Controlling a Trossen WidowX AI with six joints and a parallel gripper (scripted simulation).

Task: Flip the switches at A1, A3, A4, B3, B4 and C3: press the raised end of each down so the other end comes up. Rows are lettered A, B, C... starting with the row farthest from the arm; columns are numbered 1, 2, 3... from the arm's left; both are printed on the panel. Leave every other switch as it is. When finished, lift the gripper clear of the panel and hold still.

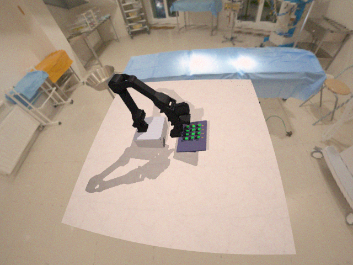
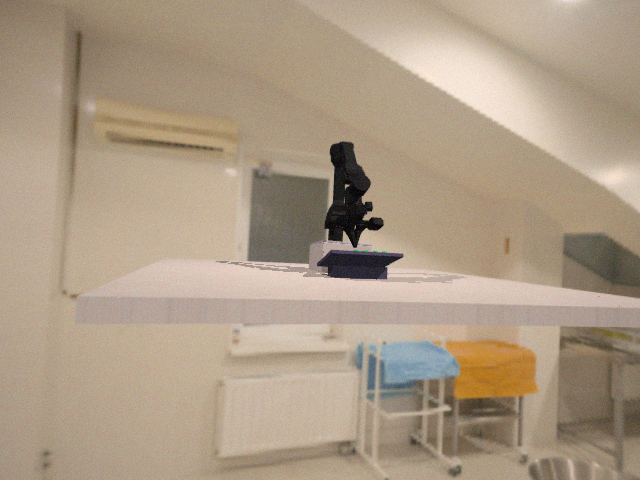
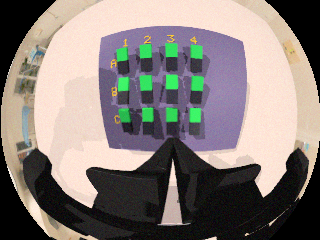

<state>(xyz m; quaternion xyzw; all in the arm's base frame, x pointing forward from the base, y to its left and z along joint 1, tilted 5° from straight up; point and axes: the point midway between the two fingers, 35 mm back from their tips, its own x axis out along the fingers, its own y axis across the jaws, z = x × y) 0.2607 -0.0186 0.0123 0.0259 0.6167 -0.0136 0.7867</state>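
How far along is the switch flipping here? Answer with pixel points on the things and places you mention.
Done: cannot confirm any flip; all twelve switches (image 1: pixel 198 133) (image 2: pixel 366 251) (image 3: pixel 171 81) show green and dark halves, but which ends are raised is unclear.
In hand: nothing held; the shut gripper (image 1: pixel 182 131) (image 2: pixel 355 246) (image 3: pixel 172 142) points down near C3 (image 1: pixel 187 133) (image 3: pixel 171 115), perhaps for a press.
Left: any unflipped targets, then lifting clear, since the fingertips sit low over the panel (image 1: pixel 191 146) (image 2: pixel 361 256) (image 3: pixel 230 100).

Matt panel, prob. plastic.
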